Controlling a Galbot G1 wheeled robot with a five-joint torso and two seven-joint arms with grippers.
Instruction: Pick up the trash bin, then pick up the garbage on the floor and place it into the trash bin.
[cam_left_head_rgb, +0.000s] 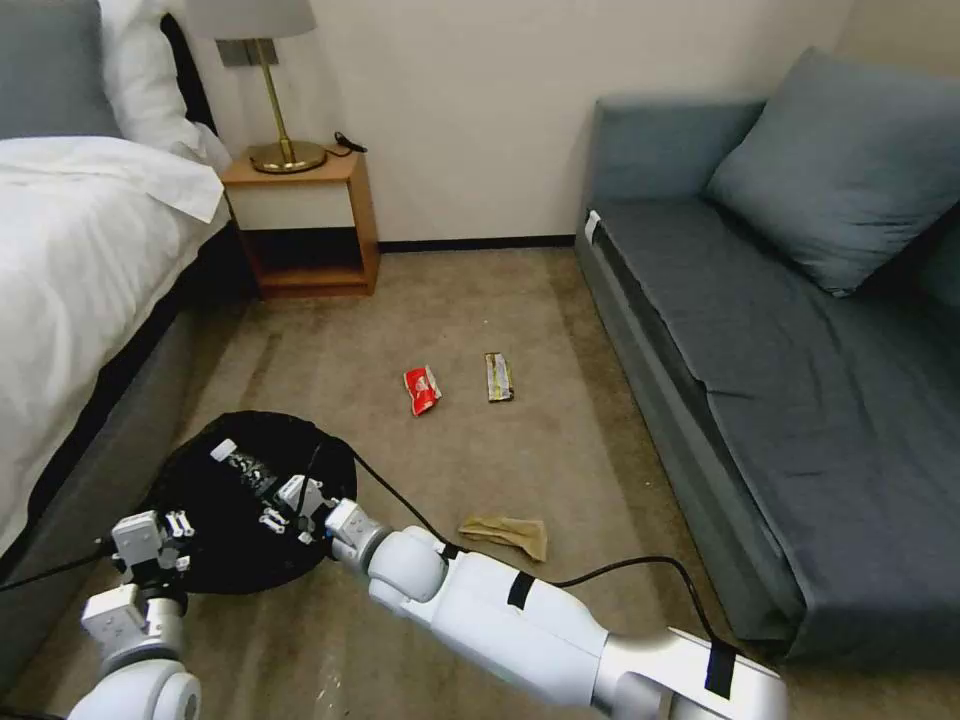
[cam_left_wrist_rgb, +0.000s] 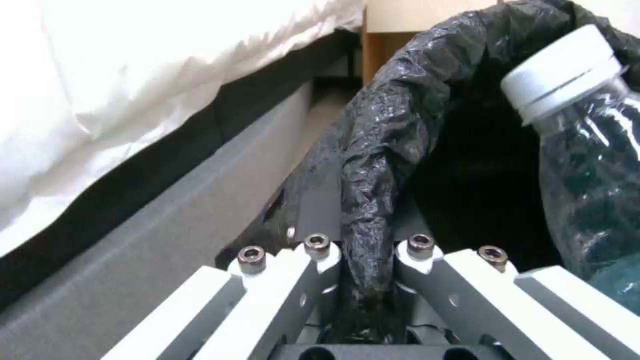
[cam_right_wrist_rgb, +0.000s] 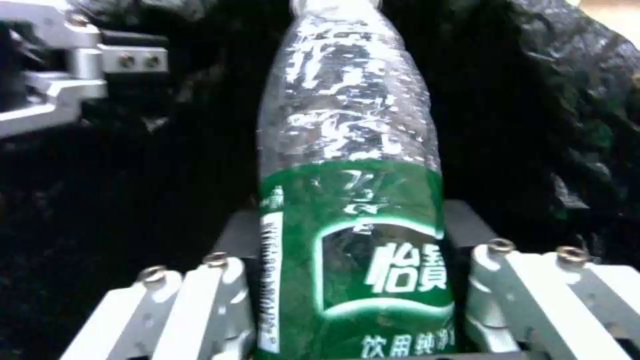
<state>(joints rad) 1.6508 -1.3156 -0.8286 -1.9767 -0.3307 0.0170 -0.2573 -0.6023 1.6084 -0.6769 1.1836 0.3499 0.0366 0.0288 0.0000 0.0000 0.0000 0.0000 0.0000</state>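
Left gripper (cam_left_wrist_rgb: 363, 280) clamped on the bagged rim of the bin (cam_left_head_rgb: 215, 560), held beside the bed (cam_left_head_rgb: 70, 260); right gripper (cam_right_wrist_rgb: 353, 280) opening around the bottle (cam_right_wrist_rgb: 350, 210), poised over the bin's mouth. Red packet (cam_left_head_rgb: 422, 389), wrapper (cam_left_head_rgb: 498, 377) and brown paper (cam_left_head_rgb: 508, 533) still lying on the carpet. Risks: thin liner slipping from the jaws and tilting the bin, or bottle catching the rim on release and bouncing out.

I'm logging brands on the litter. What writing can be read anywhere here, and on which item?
"怡寶" in large white characters on the green label of the clear plastic bottle between the jaws of the right gripper.
Smaller white line beneath, partly cut off: "饮用纯净".
Sideways print on the label's white strip: too blurred.
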